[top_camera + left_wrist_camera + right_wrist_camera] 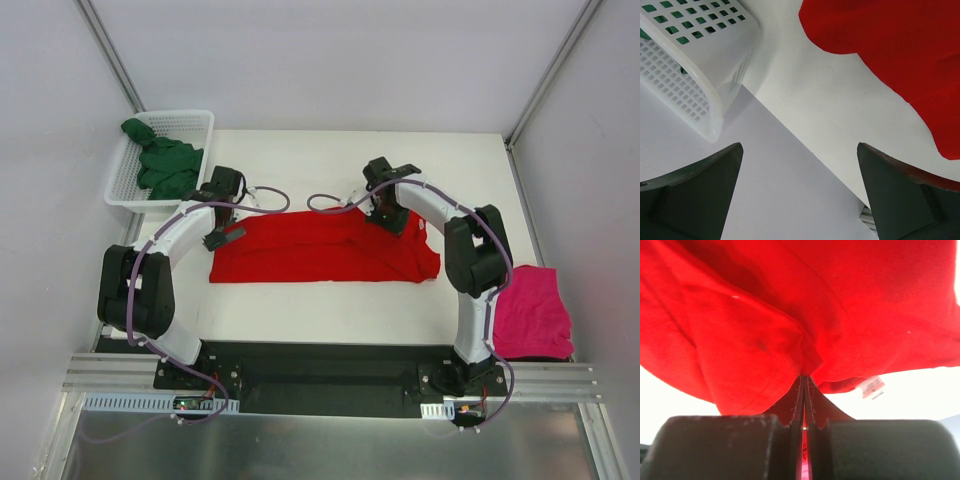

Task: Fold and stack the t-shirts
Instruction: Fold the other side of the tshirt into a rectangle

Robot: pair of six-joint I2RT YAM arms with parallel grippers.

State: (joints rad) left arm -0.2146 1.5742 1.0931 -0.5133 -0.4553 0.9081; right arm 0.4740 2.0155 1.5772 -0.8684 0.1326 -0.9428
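Seen from above, the magenta-pink t-shirt (pixel 530 310) lies flat in a rectangle at four o'clock, nearest the arm bases and drooping over the edge of the table (pixel 330 310); we judge it folded. At the centre, the red t-shirt (pixel 300 258) stretches as a long band from nine to three o'clock and looks to us part-folded. At the band's two o'clock edge, the right gripper (pixel 804 380) has its jaws pressed together on a fold of red cloth, with a white label (pixel 872 387) dangling just beside the pinch. The left gripper (pixel 799 147) hovers at the band's ten o'clock corner, fingers spread wide with nothing between them and the red hem just beyond. Farthest off, at ten o'clock, the dark green t-shirt (pixel 165 165) sits bunched in the white mesh basket (pixel 190 117). By our reckoning one shirt is finished and no stack exists: one fold is under way and one shirt waits. We cannot tell how many layers the red band has. The overhead view hides the right fingertips beneath the wrist, and the basket wall masks part of the green shirt.
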